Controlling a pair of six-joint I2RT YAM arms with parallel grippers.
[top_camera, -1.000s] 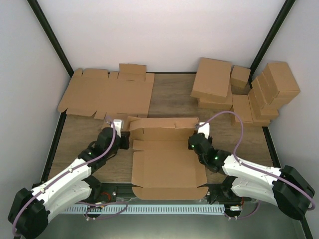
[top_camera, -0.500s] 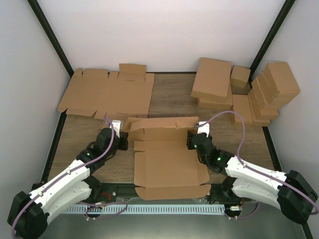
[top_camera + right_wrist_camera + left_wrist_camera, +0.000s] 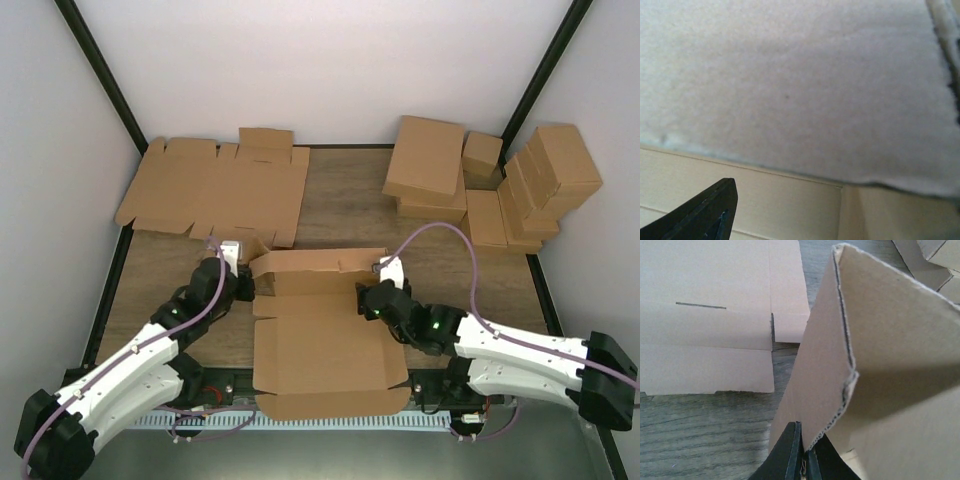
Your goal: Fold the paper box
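Note:
The paper box (image 3: 320, 345) lies open in the middle of the table as a brown cardboard blank, its back wall (image 3: 318, 268) folded upright. My left gripper (image 3: 243, 281) is at the box's back left corner. In the left wrist view its black fingers (image 3: 790, 455) are shut on the edge of a raised cardboard flap (image 3: 830, 365). My right gripper (image 3: 366, 298) is over the box floor, close to the right end of the back wall. In the right wrist view only one finger (image 3: 705, 215) shows, far left, with cardboard (image 3: 790, 85) filling the frame and nothing held.
Flat cardboard blanks (image 3: 215, 190) lie at the back left, also seen in the left wrist view (image 3: 705, 315). Several closed brown boxes (image 3: 480, 185) are piled at the back right. Black frame posts stand in both back corners. The box's front flap reaches the table's near edge (image 3: 330, 415).
My right gripper has let go, opened and moved left over the box floor. The box has slid a little to the left. My left gripper keeps its hold on the flap.

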